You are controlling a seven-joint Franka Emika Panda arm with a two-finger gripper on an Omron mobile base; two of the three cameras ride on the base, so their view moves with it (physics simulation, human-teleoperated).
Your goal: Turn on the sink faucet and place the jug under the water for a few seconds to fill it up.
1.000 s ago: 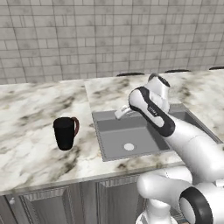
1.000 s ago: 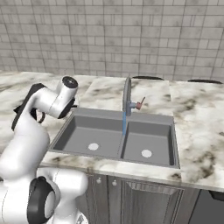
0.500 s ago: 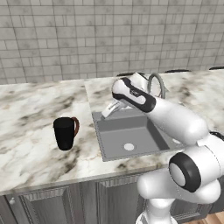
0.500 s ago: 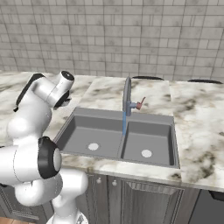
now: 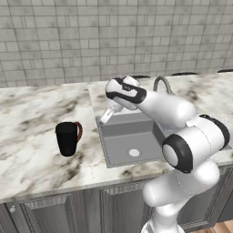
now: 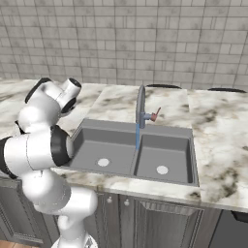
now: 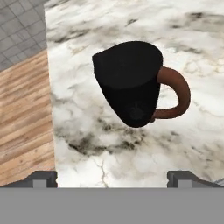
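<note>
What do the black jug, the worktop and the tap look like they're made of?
The jug looks like matte black ceramic or plastic, with no shine, and has a glossier reddish-brown handle. The counter looks like polished marble, white with grey-brown veins. The sink faucet looks like brushed grey metal. Everything is rendered, so these are guesses.

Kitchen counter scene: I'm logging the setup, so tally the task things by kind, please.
Jug: 1
Sink faucet: 1
Sink basins: 2
Basin drains: 2
Water stream: 1
Total: 7
</note>
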